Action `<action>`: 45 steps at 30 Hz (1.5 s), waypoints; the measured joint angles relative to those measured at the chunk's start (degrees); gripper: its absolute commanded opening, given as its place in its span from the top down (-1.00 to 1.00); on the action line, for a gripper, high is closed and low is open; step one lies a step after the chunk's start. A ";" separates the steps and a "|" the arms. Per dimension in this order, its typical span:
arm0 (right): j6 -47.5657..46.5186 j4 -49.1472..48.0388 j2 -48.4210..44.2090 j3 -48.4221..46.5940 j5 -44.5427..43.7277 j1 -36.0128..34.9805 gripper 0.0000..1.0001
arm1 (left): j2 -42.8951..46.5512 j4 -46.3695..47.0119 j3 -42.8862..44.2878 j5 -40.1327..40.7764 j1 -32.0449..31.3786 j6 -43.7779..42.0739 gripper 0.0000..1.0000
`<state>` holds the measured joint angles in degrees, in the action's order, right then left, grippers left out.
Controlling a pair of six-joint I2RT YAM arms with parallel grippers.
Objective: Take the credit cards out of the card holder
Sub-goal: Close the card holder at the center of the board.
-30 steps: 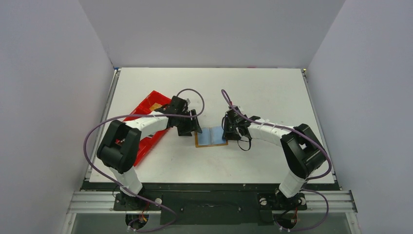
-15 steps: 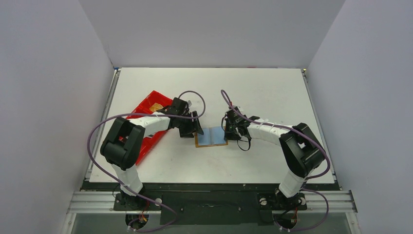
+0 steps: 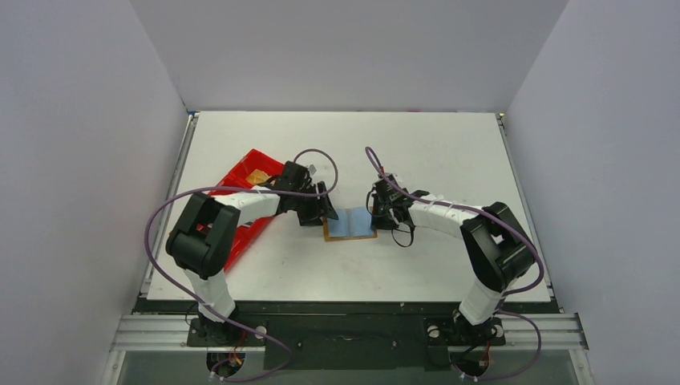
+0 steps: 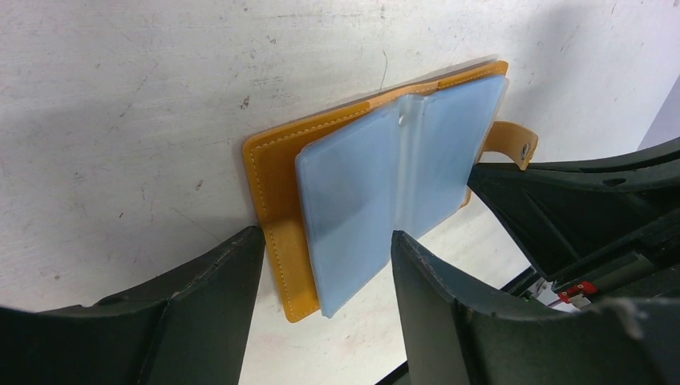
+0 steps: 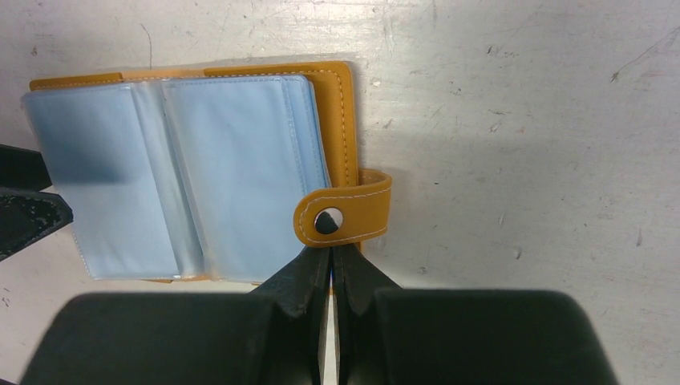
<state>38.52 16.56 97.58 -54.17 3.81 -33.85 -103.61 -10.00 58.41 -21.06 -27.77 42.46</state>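
The right arm's (image 3: 449, 215) jaws are pressed together with no gap. Their tips meet at the near edge of the card holder's strap (image 5: 353, 212), right below its metal snap (image 5: 327, 220). Whether they pinch the strap or only touch it cannot be told.

The left arm's (image 3: 248, 202) jaws stand wide and hold nothing. They straddle the opposite end of the card holder (image 5: 341, 112). In the left wrist view one finger (image 4: 208, 289) sits just beside the tan cover's stitched edge. The other finger (image 4: 433, 297) sits at the edge of the pale blue pages.

The card holder lies open and flat on the counter (image 3: 433, 144), between the two arms and near the middle. Its tan cover faces down and the strap sticks out toward the right arm. Its plastic card sleeves (image 5: 232, 168) are inside it, showing as pale blue-grey leaves on either side of a central fold. No credit card lies loose on the counter.

A red tray (image 3: 240, 180) rests on the counter's left side, partly under the left arm and well apart from the card holder. A purple cable (image 3: 160, 216) loops along each arm.
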 measured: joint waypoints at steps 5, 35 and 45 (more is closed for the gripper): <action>-0.13 -0.02 0.02 0.00 -0.02 -0.02 1.00 | 1.33 -0.11 -0.55 -0.11 0.00 0.87 0.03; 1.33 -4.09 2.49 -1.33 3.06 -1.88 1.00 | -0.44 1.36 6.73 -4.83 -4.48 3.19 0.24; 1.62 -2.73 0.57 -0.39 3.06 -1.77 0.81 | -5.09 1.42 8.96 -4.00 -5.90 3.43 0.23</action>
<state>40.14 13.82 98.15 -54.57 6.87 -35.62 -108.71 -8.58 67.37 -25.06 -33.67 45.89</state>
